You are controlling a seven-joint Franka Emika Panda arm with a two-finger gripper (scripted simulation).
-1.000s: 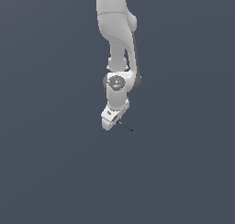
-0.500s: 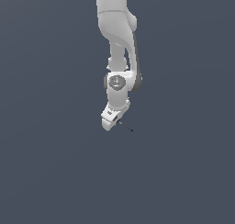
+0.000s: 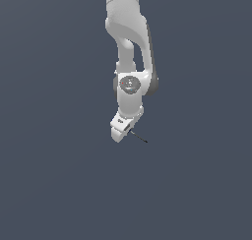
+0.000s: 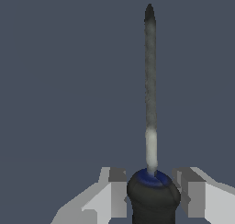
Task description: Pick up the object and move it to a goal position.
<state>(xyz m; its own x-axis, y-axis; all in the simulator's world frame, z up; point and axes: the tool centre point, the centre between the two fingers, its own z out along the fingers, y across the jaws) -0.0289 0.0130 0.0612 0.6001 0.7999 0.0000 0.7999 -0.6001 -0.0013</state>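
- Looking at the big white jointed robot arm [image 3: 129,52], we see it hanging down over a plain grey floor [image 3: 49,185].
- Its white two-finger gripper [image 4: 151,195] is clamped on the dark rounded handle of the object.
- That thin black-tipped grey rod [image 4: 150,81] pokes straight out from between the fingers [image 4: 114,191].

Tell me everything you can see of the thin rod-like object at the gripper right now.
The object looks like a small screwdriver: a long, thin grey shaft with a dark tip, a blue collar, and a bulbous black handle. The handle sits between the gripper jaws, which stand close on either side; actual contact is hard to confirm. In the exterior view it shows as a thin dark sliver sticking out from the gripper.
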